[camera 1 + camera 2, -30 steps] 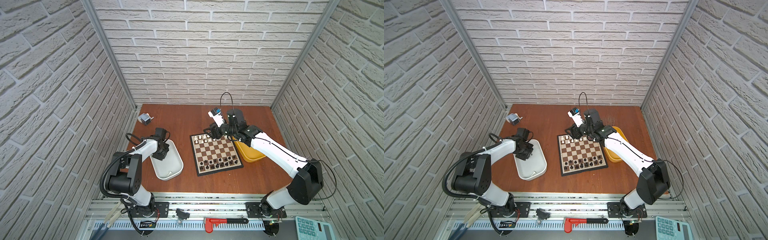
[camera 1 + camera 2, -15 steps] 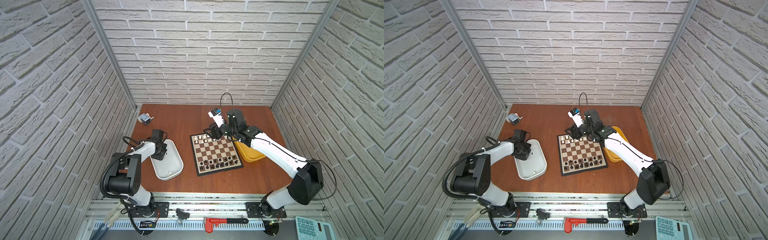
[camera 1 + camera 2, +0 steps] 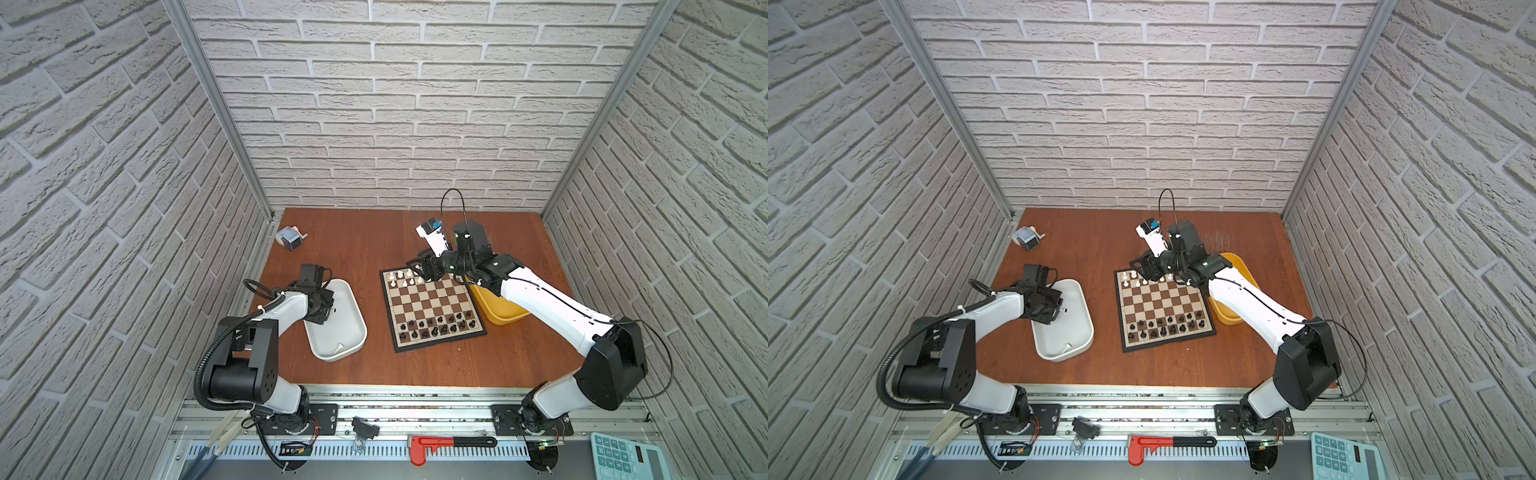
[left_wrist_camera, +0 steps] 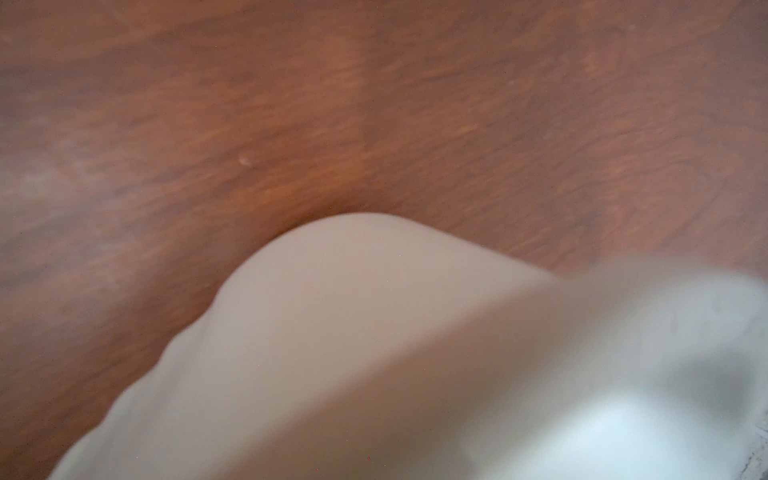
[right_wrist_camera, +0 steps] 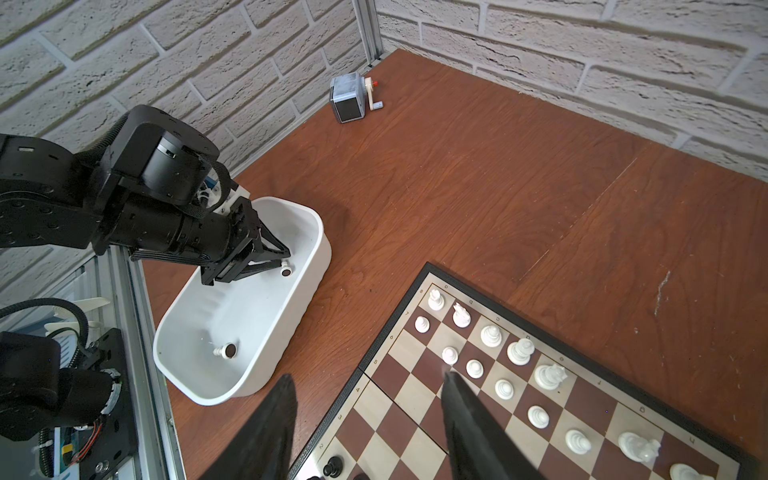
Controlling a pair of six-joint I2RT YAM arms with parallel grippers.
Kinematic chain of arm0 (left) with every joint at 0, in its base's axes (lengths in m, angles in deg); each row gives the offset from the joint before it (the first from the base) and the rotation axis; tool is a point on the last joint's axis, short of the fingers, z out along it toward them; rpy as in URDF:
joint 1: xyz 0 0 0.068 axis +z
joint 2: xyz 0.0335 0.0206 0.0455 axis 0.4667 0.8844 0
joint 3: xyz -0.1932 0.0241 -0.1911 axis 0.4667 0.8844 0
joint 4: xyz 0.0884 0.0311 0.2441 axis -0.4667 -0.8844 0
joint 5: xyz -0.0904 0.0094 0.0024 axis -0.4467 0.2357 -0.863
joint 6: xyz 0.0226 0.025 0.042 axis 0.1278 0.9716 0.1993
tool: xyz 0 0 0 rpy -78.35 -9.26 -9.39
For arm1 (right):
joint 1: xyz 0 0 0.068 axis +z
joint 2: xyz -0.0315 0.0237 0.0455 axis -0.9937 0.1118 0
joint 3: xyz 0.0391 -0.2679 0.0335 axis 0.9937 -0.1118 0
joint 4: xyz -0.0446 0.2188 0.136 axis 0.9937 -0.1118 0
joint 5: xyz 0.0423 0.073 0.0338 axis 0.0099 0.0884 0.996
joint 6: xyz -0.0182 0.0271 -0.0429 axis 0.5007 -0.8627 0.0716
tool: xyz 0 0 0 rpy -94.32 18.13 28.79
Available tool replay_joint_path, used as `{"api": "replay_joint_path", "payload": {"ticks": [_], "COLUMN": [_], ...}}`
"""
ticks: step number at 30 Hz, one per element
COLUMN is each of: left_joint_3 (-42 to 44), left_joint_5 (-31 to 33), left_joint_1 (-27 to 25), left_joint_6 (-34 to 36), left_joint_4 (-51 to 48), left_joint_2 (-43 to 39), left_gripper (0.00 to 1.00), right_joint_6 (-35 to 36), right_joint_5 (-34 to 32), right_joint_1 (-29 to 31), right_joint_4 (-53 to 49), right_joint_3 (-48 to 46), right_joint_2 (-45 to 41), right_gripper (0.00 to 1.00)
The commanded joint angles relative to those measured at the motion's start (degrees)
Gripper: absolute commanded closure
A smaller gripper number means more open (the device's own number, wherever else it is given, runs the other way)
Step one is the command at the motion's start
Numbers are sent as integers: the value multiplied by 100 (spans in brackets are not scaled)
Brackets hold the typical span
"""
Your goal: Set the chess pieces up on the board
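Holds right gripper [image 5: 365, 376] open, empty, over board [image 5: 415, 397] far edge. Rests left gripper [image 5: 282, 257] in white tub [image 5: 321, 237], tips beside lying white pawn [image 5: 286, 271]; cannot tell jaw state.

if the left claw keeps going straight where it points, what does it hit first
The left claw would probably meet the white chess piece lying at its tip first, then the white tub's floor; depth is unclear.
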Motion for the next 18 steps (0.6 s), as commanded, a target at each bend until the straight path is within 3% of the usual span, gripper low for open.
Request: {"api": "replay_joint_path", "payload": {"ticks": [1,18], "left_joint_3": [147,-278], "left_joint_5": [-322,-336], "left_joint_1": [20,-15], "left_joint_6": [25,628], "left_joint_4": [-17,-1081], "left_joint_2": [126,30], "left_gripper": [76,72], "right_joint_6": [-97,-143], "right_joint_5": [76,127], "right_joint_1": [52,87], "right_joint_4": [272,307], "right_joint_3": [-85,-76], "right_joint_2": [-246,-147], "right_gripper": [43,44]}}
